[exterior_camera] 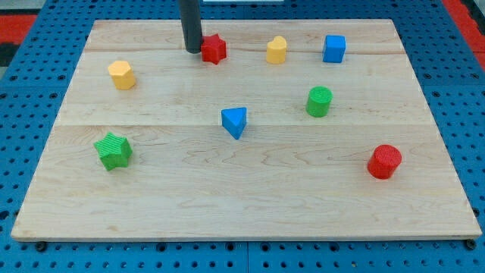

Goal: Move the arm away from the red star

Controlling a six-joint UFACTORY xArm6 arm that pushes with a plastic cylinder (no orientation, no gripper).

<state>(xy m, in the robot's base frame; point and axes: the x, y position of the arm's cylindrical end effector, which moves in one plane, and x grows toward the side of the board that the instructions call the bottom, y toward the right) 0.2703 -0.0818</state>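
Observation:
The red star [214,48] lies near the view's top, a little left of centre, on the wooden board [242,197]. My tip [193,51] is the lower end of the dark rod that comes down from the view's top. It stands just left of the red star, touching or nearly touching its left side.
A yellow block [276,50] and a blue cube [334,48] lie right of the star. A yellow block [121,74] lies at the left, a green star [114,150] at lower left. A blue triangle [235,121], a green cylinder [319,101] and a red cylinder [384,161] lie lower down.

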